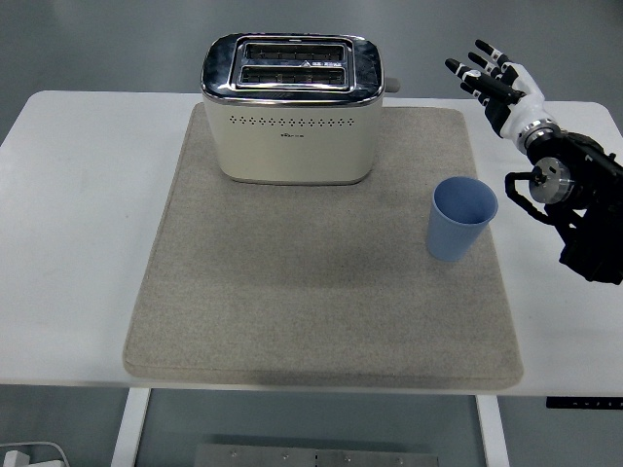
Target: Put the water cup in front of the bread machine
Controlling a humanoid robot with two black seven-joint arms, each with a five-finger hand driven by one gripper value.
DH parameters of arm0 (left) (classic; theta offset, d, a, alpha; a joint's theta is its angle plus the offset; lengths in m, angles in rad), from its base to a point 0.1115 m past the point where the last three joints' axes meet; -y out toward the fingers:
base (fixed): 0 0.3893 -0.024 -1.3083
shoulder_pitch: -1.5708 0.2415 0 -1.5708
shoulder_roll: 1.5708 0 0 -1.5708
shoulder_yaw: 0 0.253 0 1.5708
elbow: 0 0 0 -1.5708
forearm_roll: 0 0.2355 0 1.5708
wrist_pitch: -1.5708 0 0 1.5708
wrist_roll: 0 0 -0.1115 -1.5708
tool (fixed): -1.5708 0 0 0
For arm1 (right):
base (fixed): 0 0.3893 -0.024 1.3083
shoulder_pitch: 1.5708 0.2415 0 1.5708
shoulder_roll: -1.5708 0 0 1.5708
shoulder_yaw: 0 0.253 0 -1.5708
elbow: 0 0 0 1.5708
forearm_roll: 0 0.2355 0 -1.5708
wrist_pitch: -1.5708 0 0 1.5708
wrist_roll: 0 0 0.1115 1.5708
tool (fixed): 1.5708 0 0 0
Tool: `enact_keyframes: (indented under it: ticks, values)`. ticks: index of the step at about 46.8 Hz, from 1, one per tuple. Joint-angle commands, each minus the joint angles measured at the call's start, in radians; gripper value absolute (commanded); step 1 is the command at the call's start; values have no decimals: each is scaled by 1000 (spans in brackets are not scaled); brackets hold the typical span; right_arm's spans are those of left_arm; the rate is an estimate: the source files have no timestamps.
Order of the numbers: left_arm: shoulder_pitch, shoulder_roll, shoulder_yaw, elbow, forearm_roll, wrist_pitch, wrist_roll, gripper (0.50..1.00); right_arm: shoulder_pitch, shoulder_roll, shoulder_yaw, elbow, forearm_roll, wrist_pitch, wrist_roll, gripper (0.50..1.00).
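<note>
A light blue water cup (460, 218) stands upright on the right part of the grey mat (321, 302), to the right of and nearer than the toaster. The cream toaster (290, 109) with a chrome top sits at the mat's far middle. My right hand (492, 80) is raised above the table's far right, beyond the cup and apart from it, with its fingers spread and holding nothing. The black right arm (574, 199) comes in from the right edge. The left arm does not show.
The white table (68, 224) carries the mat, and its near edge runs along the bottom. A table leg and a white object on the floor show below the near edge.
</note>
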Motion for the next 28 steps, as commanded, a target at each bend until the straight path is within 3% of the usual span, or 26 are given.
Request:
enact_keyframes:
  ticks: [1, 15, 28]
  values:
    - [0, 0, 1, 0, 0, -1, 0, 1000, 0, 0, 0, 0, 0, 0, 0, 928]
    - [0, 0, 1, 0, 0, 1, 0, 1000, -3, 0, 0, 2, 0, 9, 0, 928]
    - [0, 0, 1, 1, 0, 1, 0, 1000, -9, -15, 1, 3, 0, 94, 2, 928]
